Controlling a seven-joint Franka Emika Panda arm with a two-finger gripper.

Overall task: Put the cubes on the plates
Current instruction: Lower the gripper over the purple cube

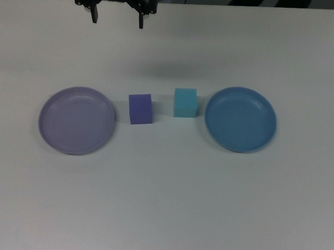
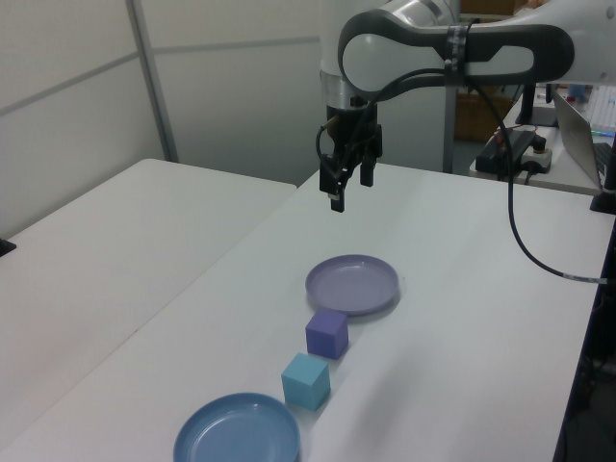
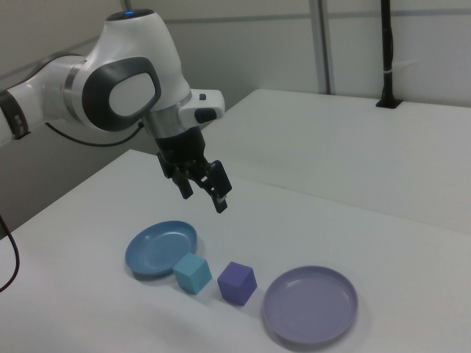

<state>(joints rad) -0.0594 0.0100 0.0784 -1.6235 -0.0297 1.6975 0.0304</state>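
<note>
The gripper (image 1: 117,17) is held spread and empty at 12 o'clock; the cyan cube (image 1: 185,102) could be knocked when the neighbouring purple cube (image 1: 140,109) is grasped.

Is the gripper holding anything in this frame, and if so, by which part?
Nothing is held. The gripper hangs open above the table, and both cubes, purple and cyan, sit on the table between the plates.

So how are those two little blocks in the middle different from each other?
The purple-blue cube is darker; the cyan cube is light turquoise. In the top view, the purple-blue cube lies beside the lavender plate, the cyan cube beside the blue plate. The purple-blue cube sits slightly turned; the cyan cube looks squarer to the table edge. Both are similar in size, rest on the table and are untouched.
</note>
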